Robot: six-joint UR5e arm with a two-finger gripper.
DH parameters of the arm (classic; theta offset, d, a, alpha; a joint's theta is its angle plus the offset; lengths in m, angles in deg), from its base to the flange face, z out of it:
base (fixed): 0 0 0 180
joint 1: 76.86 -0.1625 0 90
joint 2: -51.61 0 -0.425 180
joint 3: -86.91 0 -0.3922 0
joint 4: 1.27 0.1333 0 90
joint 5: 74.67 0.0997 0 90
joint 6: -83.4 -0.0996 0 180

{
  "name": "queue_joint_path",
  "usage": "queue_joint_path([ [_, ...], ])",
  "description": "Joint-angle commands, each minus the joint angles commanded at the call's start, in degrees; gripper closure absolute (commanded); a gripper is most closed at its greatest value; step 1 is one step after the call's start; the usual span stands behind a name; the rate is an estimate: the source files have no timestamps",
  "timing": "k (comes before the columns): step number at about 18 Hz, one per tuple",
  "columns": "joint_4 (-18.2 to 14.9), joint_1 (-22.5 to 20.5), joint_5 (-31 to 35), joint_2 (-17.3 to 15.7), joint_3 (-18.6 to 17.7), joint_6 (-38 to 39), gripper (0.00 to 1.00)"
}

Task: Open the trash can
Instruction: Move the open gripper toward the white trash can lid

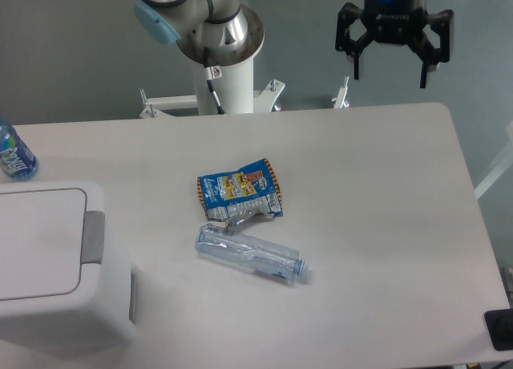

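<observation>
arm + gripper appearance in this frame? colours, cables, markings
Gripper: black, two angular fingers, a blue light glowing on its body. Arm: silver-grey metal joints with a light blue cap, on a white column with a black cable and a small red-marked tag. No readable markings.

The table (385,192) bears trash can (56,261), snack packet (239,192), clear bottle (250,254), blue bottle (14,154).

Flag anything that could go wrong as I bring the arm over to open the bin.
1. The gripper hangs open at the far right, the trash can at the near left: a low, straight path could sweep the snack wrapper and the clear bottle.
2. The grey push tab is narrow; spread fingers might press the lid instead.
</observation>
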Motion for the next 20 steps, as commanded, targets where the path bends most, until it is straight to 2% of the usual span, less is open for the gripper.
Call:
queue_joint_path([
  [7,0.0,0.2,-0.4,-0.1,-0.1,0.7,0.0],
  [12,0.9,3.8,-1.1,0.2,-1.1,13.5,0.0],
  [15,5.4,7.6,-1.1,0.3,-2.9,24.0,0.0],
  [18,12.0,12.4,-1.1,0.7,-4.6,35.4,0.0],
  [20,14.7,15.9,-1.1,1.7,-5.1,40.7,0.0],
])
